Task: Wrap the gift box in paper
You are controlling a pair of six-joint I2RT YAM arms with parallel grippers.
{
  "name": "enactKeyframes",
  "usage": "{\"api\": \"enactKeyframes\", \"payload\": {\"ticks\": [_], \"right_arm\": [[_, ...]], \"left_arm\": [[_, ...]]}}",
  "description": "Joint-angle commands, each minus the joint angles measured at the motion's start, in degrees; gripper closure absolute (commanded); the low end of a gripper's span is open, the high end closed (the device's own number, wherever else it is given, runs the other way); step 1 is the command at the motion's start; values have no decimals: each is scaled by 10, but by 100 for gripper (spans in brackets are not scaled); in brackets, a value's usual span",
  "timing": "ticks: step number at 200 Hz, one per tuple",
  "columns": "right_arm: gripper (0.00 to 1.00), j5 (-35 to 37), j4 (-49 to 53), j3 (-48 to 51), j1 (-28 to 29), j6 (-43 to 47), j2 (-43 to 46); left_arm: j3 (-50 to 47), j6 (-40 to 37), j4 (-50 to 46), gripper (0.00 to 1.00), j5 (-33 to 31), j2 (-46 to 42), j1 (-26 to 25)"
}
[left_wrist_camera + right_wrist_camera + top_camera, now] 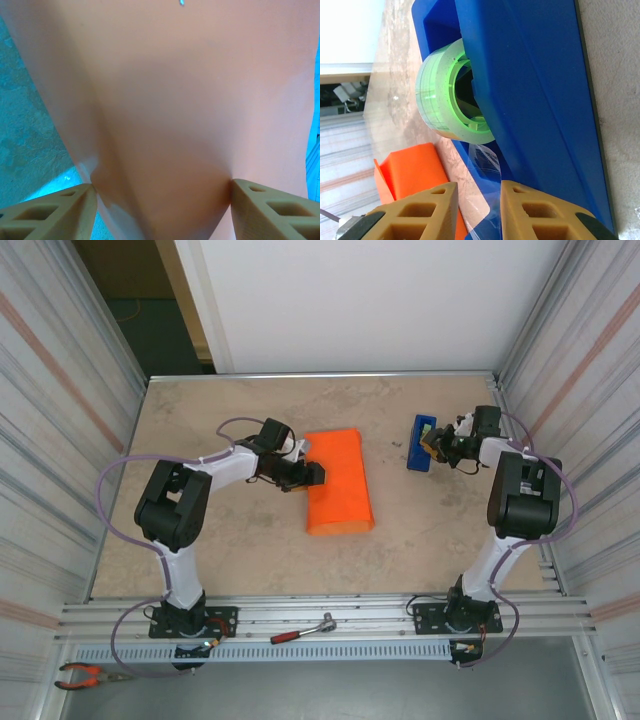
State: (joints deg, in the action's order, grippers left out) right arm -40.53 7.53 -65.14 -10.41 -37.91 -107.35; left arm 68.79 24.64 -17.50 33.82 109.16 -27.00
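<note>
The orange paper (338,480) lies folded into a long bundle at mid-table; the gift box is hidden, presumably inside it. My left gripper (310,475) is at the bundle's left edge. In the left wrist view the paper (175,100) bulges between the widely spread fingers (60,207), touching both, so the left gripper (162,187) is part open around the wrapped bundle. My right gripper (432,445) is at the blue tape dispenser (421,443). Its fingers (535,210) stand a little apart with a clear tape strip (487,160) running between them from the green-cored roll (445,90). The right gripper (479,190) is open.
The blue tape dispenser (535,100) sits near the right wall, with the orange paper (410,170) to its left. A red-handled tool (300,630) and orange pliers (85,675) lie on the near rail. Corrugated walls close both sides of the beige table (250,410).
</note>
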Motion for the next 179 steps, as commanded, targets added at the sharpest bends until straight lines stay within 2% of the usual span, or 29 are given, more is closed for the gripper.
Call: {"api": "enactKeyframes", "payload": {"ticks": [1,40,81,179], "right_arm": [[71,-1,1,2,-1,13,-10],[69,-32,-54,41,-21,-19,-4],[72,-59,-100,67,-33,-47,-7],[75,-59,-72,44,-22,-28,-17]], "left_arm": [[-41,-19,-82,32,-90,35,-2],[-42,-20,-82,32,-89,36,-2],[-42,-20,-82,32,-90,36,-2],[-45,-20,-82,32,-92,32,-2]]}}
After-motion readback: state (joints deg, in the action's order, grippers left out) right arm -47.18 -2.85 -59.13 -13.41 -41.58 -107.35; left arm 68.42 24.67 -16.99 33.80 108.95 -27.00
